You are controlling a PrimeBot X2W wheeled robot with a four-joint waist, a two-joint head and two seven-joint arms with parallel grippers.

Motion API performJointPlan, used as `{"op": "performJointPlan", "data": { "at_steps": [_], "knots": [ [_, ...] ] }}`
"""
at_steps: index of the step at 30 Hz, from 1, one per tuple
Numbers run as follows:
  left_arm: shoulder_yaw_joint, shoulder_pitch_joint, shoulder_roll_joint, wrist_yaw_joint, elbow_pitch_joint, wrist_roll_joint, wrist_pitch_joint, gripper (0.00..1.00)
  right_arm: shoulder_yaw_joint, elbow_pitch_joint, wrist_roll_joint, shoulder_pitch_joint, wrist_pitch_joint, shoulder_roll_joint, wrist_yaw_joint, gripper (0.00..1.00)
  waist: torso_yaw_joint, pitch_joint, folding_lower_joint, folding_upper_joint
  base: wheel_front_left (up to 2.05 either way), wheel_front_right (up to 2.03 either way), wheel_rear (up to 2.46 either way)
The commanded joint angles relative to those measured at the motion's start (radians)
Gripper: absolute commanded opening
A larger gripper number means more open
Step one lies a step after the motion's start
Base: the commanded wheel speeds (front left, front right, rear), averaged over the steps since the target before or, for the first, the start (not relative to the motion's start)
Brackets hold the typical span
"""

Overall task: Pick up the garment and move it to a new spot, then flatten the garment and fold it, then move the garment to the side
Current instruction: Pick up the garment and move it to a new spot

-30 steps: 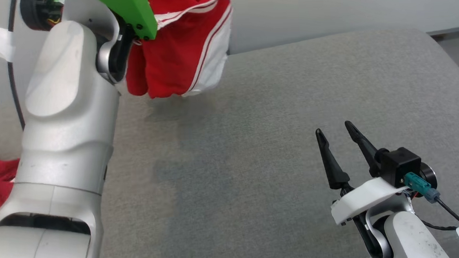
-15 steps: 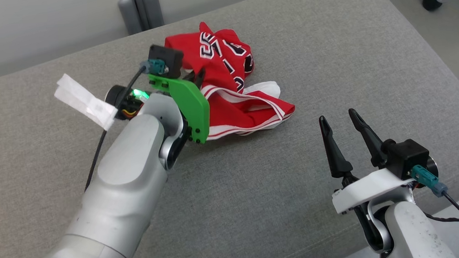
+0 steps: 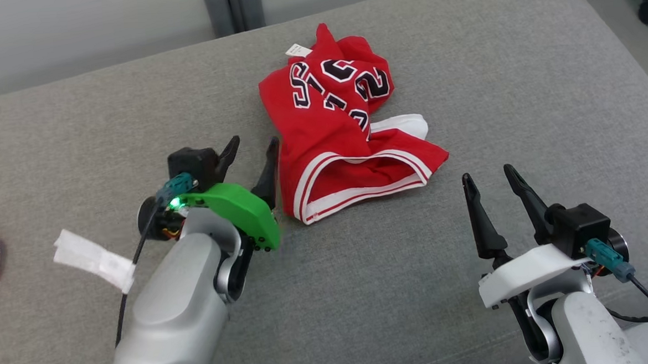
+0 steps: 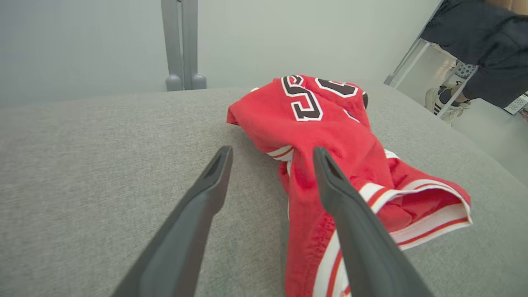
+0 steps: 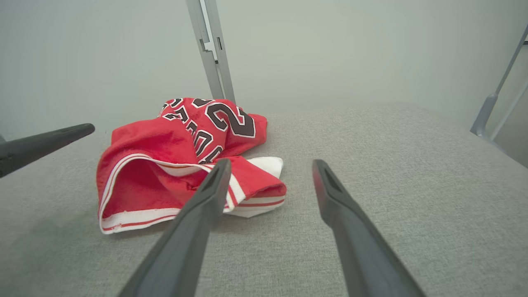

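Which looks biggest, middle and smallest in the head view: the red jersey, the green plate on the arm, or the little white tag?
1. red jersey
2. green plate, though it sits nearer the camera
3. white tag

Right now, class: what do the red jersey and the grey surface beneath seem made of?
Red jersey: soft matte fabric, probably sports synthetic; it crumples in loose folds, with stitched white trim. Grey surface: matte woven upholstery cloth, flecked weave visible, likely padded given its rounded edge.
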Motion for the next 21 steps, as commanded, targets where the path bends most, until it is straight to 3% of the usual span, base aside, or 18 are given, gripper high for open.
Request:
{"op": "performJointPlan", "data": {
  "at_steps": [1,7,11,16,21],
  "knots": [
    [0.018,0.036,0.015,0.004,-0.015,-0.023,-0.021,1.0,-0.002,-0.004,-0.01,0.019,0.005,-0.002,0.0,1.0,0.091,-0.084,0.0,-0.0001,0.0,0.0,0.0],
    [0.092,0.151,0.084,0.032,-0.149,-0.023,-0.083,1.0,-0.023,-0.014,-0.014,0.045,0.023,-0.002,0.0,1.0,0.159,-0.143,0.0,-0.0001,0.0,0.0,0.0],
    [0.176,0.264,0.129,0.058,-0.314,0.007,-0.089,1.0,-0.048,-0.021,-0.029,0.06,0.035,-0.002,0.0,1.0,0.191,-0.17,0.0,-0.0001,0.0,0.0,0.0],
    [0.291,0.43,0.147,0.062,-0.509,0.092,-0.087,1.0,-0.089,-0.024,-0.04,0.081,0.042,-0.002,0.0,1.0,0.221,-0.189,0.0,-0.0001,0.0,0.0,0.0],
    [0.353,0.554,0.138,0.05,-0.594,0.173,-0.087,1.0,-0.121,-0.015,-0.042,0.097,0.044,-0.002,0.0,1.0,0.245,-0.198,0.0,-0.0001,0.0,0.0,0.0]
  ]
}}
